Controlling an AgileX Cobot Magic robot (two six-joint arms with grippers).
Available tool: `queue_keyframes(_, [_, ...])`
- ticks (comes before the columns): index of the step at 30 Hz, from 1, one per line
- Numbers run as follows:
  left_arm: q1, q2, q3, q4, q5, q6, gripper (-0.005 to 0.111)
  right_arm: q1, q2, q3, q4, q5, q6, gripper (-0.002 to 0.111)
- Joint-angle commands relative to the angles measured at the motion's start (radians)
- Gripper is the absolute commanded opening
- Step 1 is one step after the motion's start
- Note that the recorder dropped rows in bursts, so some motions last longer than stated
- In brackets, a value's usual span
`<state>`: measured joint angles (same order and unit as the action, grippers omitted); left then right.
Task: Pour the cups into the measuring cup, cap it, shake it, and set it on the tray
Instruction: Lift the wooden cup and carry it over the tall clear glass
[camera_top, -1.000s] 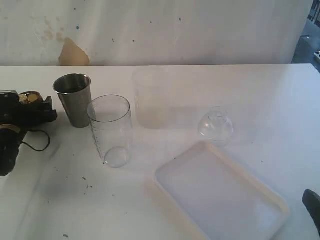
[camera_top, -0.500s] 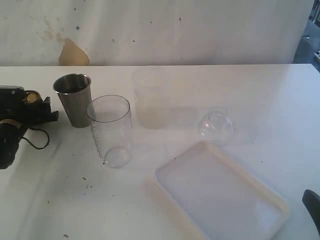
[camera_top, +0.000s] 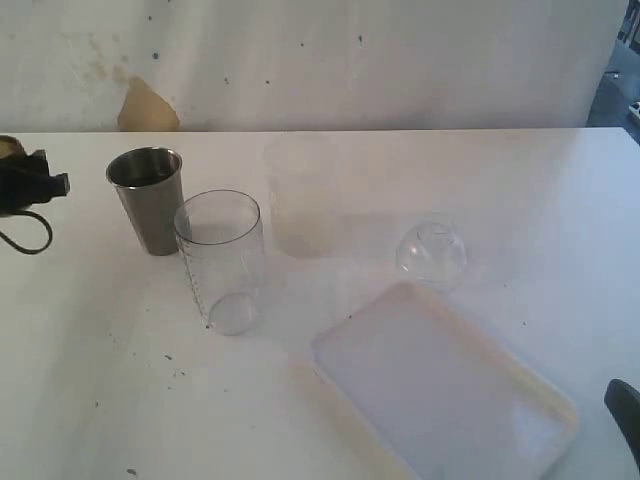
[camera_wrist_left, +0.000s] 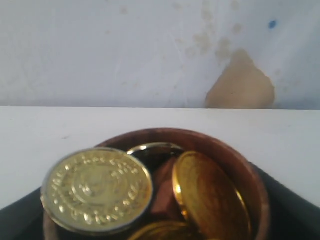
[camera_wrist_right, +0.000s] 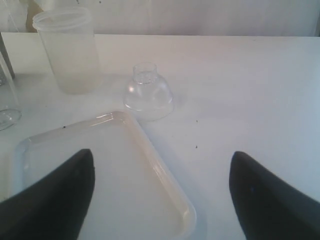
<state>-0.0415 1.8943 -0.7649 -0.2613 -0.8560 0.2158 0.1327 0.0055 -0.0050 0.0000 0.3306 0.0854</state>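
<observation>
Measuring cup (camera_top: 220, 260): left of centre in the exterior view, upright, long axis vertical, mouth open upward, no lid.

Wooden cup (camera_wrist_left: 220, 149): clamped in the left gripper (camera_top: 30, 185) at the left edge of the frame, carrying gold coins (camera_wrist_left: 97, 190); at least three counted.

Key relation: the measuring cup lies right of and lower in frame than the held cup. The steel tumbler (camera_top: 148, 200) stands between them, just beside the measuring cup. The left arm is clearly the nearer.

Right gripper (camera_wrist_right: 161, 154): jaws spread, nothing between them, lower right corner of the exterior view.

Count: two cups, one measuring cup, one dome lid (camera_top: 431, 252), one tray (camera_top: 440, 390), one frosted container (camera_top: 305, 200).
</observation>
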Motion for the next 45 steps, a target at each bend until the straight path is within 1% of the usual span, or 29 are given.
queue_keyframes(1, [-0.009, -0.164, 0.008, 0.061, 0.191, -0.001, 0.000, -0.005, -0.006, 0.005, 0.000, -0.009, -0.001, 0.069])
queue_keyframes(7, [-0.068, -0.331, 0.008, 0.078, 0.359, -0.003, 0.000, -0.005, -0.006, 0.005, 0.000, -0.009, -0.001, 0.069])
queue_keyframes(9, [-0.101, -0.365, 0.008, 0.118, 0.398, -0.006, 0.000, -0.005, -0.006, 0.005, 0.000, -0.009, -0.001, 0.069])
queue_keyframes(11, [-0.149, -0.387, 0.008, 0.210, 0.425, -0.006, 0.000, -0.005, -0.006, 0.005, 0.000, -0.009, -0.001, 0.069])
queue_keyframes(15, [-0.244, -0.392, 0.008, 0.371, 0.431, -0.010, 0.000, -0.005, -0.006, 0.005, 0.000, -0.009, -0.001, 0.069])
queue_keyframes(17, [-0.283, -0.389, 0.008, 0.388, 0.416, -0.010, 0.000, -0.005, -0.006, 0.005, 0.000, -0.009, -0.001, 0.069])
queue_keyframes(19, [-0.302, -0.383, 0.008, 0.398, 0.390, -0.008, 0.000, -0.005, -0.006, 0.005, 0.000, -0.009, -0.001, 0.069])
queue_keyframes(25, [-0.309, -0.352, 0.006, 0.423, 0.214, -0.006, 0.000, -0.005, -0.006, 0.005, 0.000, -0.009, -0.001, 0.069])
queue_keyframes(29, [-0.309, -0.317, 0.006, 0.581, 0.107, 0.010, 0.000, -0.005, -0.006, 0.005, 0.000, -0.009, -0.001, 0.069])
queue_keyframes(32, [-0.309, -0.276, -0.021, 0.677, 0.110, 0.032, 0.000, -0.005, -0.006, 0.005, 0.000, -0.009, -0.001, 0.069])
queue_keyframes(33, [-0.309, -0.264, -0.035, 0.689, 0.119, 0.032, 0.000, -0.005, -0.006, 0.005, 0.000, -0.009, -0.001, 0.069])
queue_keyframes(38, [-0.309, -0.210, -0.088, 0.698, 0.125, 0.039, 0.000, -0.005, -0.006, 0.005, 0.000, -0.009, -0.001, 0.069])
queue_keyframes(45, [-0.309, -0.177, -0.133, 0.712, 0.123, 0.166, 0.000, -0.005, -0.006, 0.005, 0.000, -0.009, -0.001, 0.069])
